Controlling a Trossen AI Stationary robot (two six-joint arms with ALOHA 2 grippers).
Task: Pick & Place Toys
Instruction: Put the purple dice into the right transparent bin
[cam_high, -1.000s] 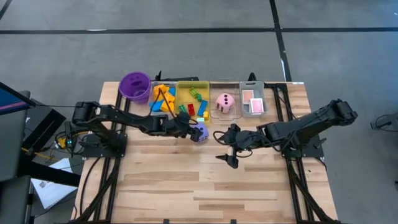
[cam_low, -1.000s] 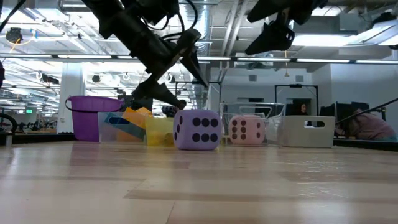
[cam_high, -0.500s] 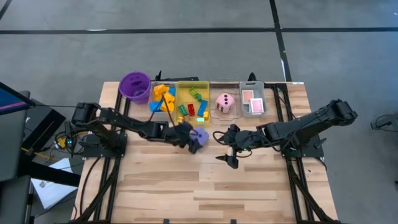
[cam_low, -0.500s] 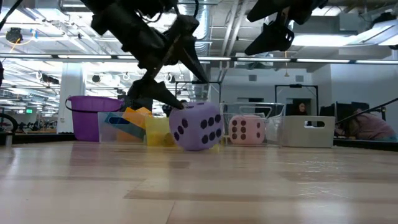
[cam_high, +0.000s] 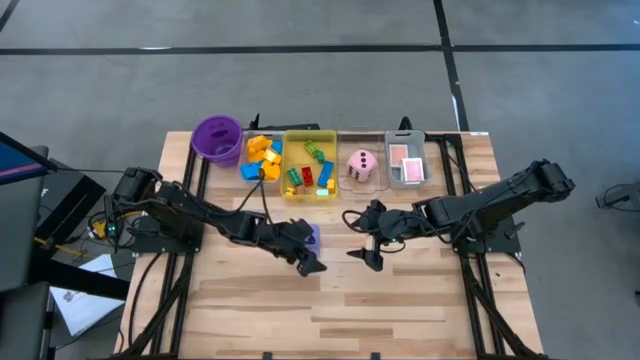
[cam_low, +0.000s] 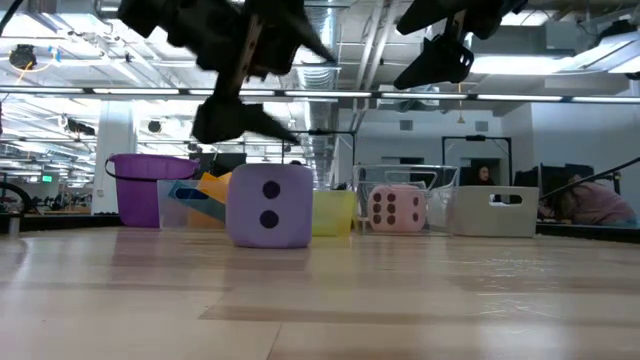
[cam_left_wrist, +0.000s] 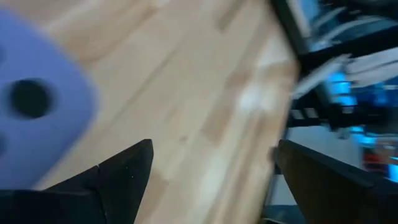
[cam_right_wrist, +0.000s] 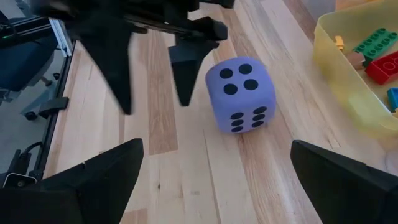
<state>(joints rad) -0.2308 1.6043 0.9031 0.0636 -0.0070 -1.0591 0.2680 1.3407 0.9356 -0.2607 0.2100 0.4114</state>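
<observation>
High view: purple die has shifted from beside the yellow tray toward the surface centre, left pincer wide and empty beside it; right pincer wide, waiting nearby. Low view: die rests free, now showing two pips. Right wrist view: die unheld, so pickup remains undone.

No printed words, brand names or numerals are legible. The only number marks are pips: the purple die shows four and six, the pink die shows six.
</observation>
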